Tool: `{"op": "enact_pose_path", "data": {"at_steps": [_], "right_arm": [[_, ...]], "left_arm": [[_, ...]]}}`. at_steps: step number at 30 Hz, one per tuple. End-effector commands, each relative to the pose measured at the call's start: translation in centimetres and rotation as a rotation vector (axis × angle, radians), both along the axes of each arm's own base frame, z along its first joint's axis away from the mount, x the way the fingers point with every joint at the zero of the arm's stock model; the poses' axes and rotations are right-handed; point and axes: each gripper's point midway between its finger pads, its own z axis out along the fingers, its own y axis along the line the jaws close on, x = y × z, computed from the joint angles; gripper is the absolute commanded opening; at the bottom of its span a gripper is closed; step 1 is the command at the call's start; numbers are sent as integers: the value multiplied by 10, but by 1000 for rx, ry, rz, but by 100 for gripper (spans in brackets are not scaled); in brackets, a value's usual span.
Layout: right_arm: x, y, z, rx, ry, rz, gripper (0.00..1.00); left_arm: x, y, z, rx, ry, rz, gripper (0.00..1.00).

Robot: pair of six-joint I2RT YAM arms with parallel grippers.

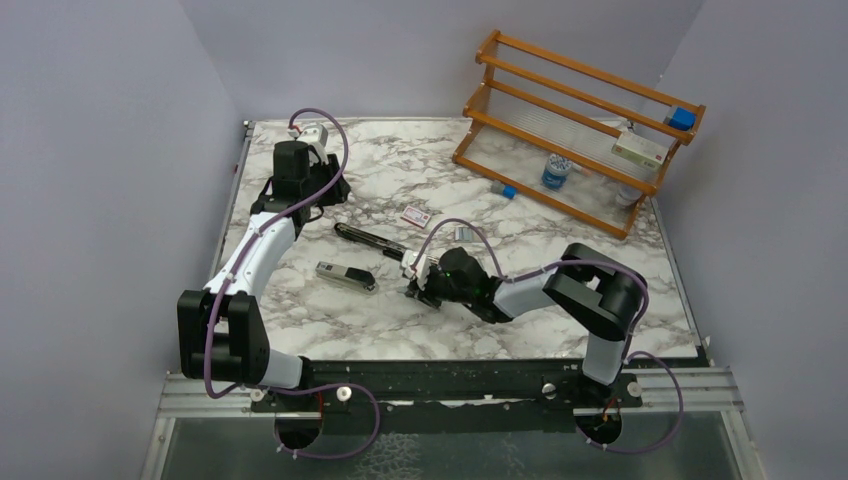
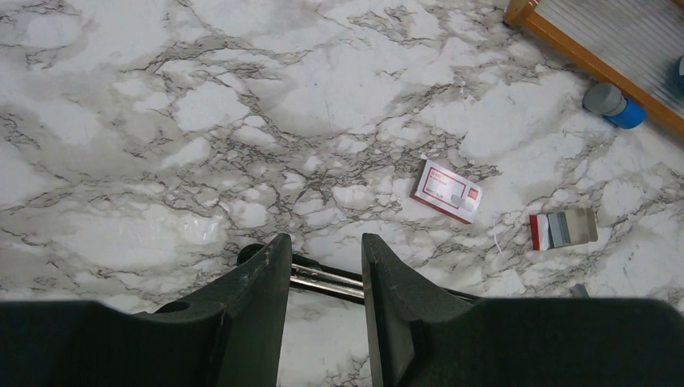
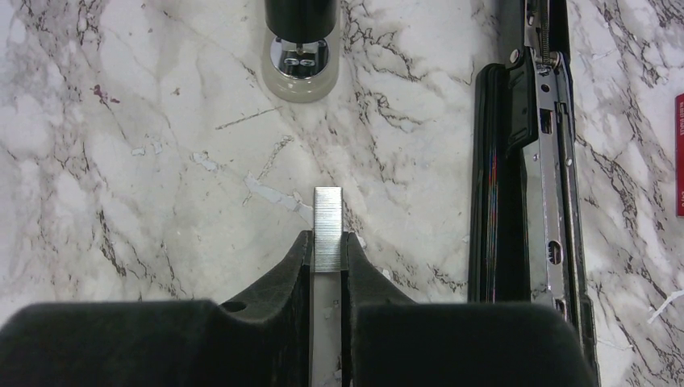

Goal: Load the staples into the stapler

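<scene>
The stapler point(image 1: 372, 240) lies opened flat mid-table, its silver channel point(image 3: 552, 173) facing up along the right of the right wrist view. My right gripper point(image 3: 327, 235) is shut on a short silver strip of staples point(image 3: 328, 218) just left of the channel, low over the marble; it also shows in the top view point(image 1: 411, 277). The pink-red staple box point(image 2: 448, 191) lies beyond the stapler point(image 1: 416, 215). My left gripper point(image 2: 324, 239) hovers open over the stapler's far end, with the metal rail point(image 2: 327, 278) showing through the gap and nothing between the fingers.
A second black-and-chrome stapler-like object point(image 1: 345, 275) lies left of my right gripper, its end point(image 3: 298, 48) ahead of the strip. An opened box sleeve point(image 2: 562, 228) rests near the box. A wooden rack point(image 1: 580, 110) with a bottle point(image 1: 555, 172) stands back right.
</scene>
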Motion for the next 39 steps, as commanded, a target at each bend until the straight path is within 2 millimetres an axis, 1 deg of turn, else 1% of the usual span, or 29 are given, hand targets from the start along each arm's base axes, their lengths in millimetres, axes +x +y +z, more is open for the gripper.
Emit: {"op": "enact_pose_path", "data": {"at_steps": [1, 2, 4, 6, 7, 9, 10, 12, 13, 16, 17, 20, 22, 24, 29, 32, 36, 39], "right_arm": [[-23, -28, -34, -131, 112, -3, 9], [-20, -23, -21, -92, 109, -18, 9], [-14, -11, 11, -7, 102, -36, 7], [-7, 2, 44, 42, 84, -30, 4], [-4, 6, 59, 58, 68, -28, 1], [6, 10, 89, 88, 12, -39, 1], [11, 9, 103, 101, -15, -45, 1], [14, 6, 124, 123, -51, -33, 1], [18, 1, 132, 128, -69, -50, 1], [36, -17, 152, 118, -43, -173, 1], [38, -24, 154, 93, -11, -181, 1], [43, -35, 169, 104, 50, -131, 1], [50, -40, 171, 83, 72, -111, 1], [52, -40, 167, 50, 89, -95, 1], [57, -31, 156, 4, 128, -73, 1], [68, -30, 148, -14, 128, -117, 1], [84, -34, 137, -31, 113, -204, 1], [95, -41, 142, -13, 59, -269, 1]], "left_arm": [[4, 0, 14, -16, -42, -6, 41], [4, 0, 15, -18, -44, -5, 41], [3, 1, 16, -22, -45, -2, 41], [2, 3, 18, -20, -52, 11, 41], [2, 5, 19, -19, -55, 22, 41], [0, 7, 23, -23, -63, 36, 41], [-1, 7, 24, -28, -65, 42, 41], [-2, 7, 25, -45, -61, 59, 41], [-3, 6, 25, -59, -56, 66, 41], [-6, 0, 20, -123, -27, 76, 41], [-7, -2, 16, -142, -15, 80, 41], [-7, -3, 8, -166, 17, 102, 41], [-3, -2, 4, -159, 44, 113, 41], [2, 0, 2, -143, 67, 111, 41], [12, 7, -3, -114, 84, 143, 41], [12, 14, -15, -112, 111, 185, 41], [9, 14, -33, -135, 135, 207, 41], [9, 13, -43, -138, 159, 208, 41]]}}
